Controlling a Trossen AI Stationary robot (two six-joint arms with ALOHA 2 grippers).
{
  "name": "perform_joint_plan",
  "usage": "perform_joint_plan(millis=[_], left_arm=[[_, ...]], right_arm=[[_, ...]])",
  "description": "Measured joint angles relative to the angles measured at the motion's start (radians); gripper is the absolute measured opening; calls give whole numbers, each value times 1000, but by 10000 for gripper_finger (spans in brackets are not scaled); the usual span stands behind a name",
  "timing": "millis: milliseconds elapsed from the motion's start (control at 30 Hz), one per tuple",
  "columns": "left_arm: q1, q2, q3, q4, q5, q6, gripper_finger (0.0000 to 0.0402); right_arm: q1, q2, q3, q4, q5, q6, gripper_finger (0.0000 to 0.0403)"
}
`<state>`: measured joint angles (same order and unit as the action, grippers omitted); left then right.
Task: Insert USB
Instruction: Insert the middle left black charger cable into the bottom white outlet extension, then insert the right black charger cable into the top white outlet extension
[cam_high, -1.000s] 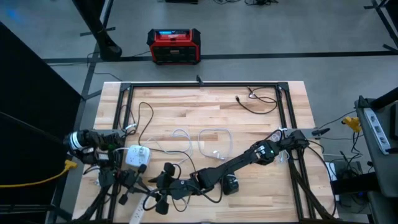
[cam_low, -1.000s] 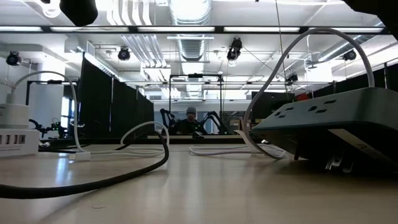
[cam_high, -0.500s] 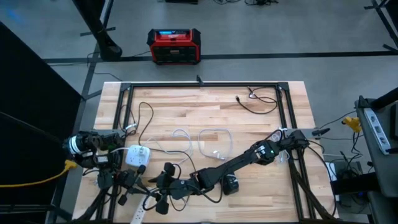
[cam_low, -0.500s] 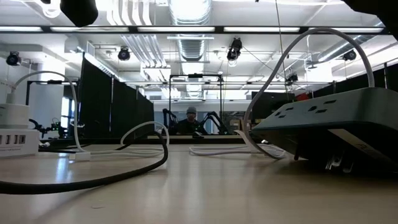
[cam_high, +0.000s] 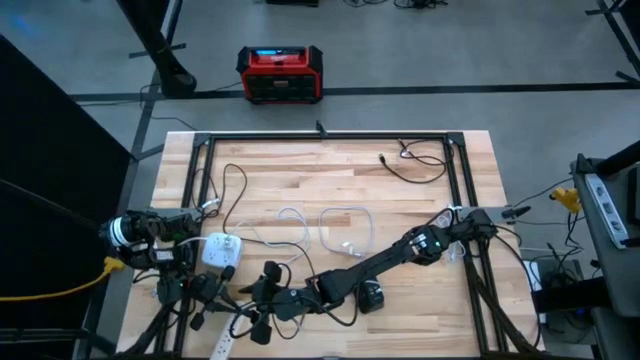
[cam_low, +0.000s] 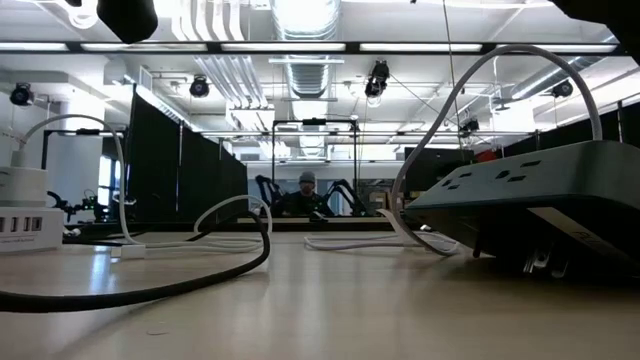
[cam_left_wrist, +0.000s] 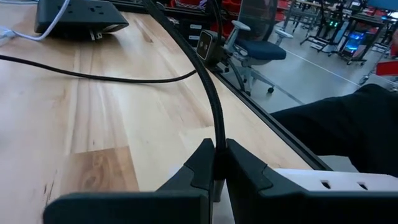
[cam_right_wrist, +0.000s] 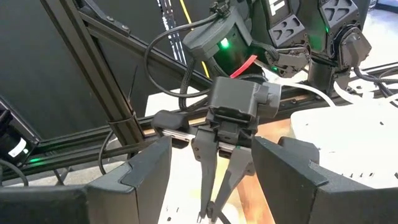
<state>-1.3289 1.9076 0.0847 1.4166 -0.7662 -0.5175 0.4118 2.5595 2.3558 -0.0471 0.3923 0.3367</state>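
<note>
Cable (cam_left_wrist: 211, 93) is pinched between the closed fingers of the left gripper (cam_left_wrist: 217, 163), rising up from them. Right gripper (cam_right_wrist: 208, 186), fingers spread and empty, faces it closely; the white charger (cam_high: 220, 249) lies just beside the left gripper.

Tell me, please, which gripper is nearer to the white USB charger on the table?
The left. The left gripper is just beside the white USB charger, toward the table's front edge, shut on a black cable. The right gripper is farther off, open.
</note>
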Motion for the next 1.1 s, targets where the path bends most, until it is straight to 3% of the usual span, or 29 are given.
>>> perform_joint_plan(millis=[333, 533, 867, 1100], left_arm=[[5, 0, -1, -3, 36, -14, 12], [7, -15, -20, 19, 35, 83, 16], [7, -52, -49, -14, 43, 60, 108], [9, -107, -66, -21, 26, 70, 145]], right_arm=[[0, 0, 0, 0, 0, -10, 208], [0, 0, 0, 0, 0, -10, 208], [0, 0, 0, -1, 0, -24, 208], [0, 0, 0, -1, 0, -27, 208]])
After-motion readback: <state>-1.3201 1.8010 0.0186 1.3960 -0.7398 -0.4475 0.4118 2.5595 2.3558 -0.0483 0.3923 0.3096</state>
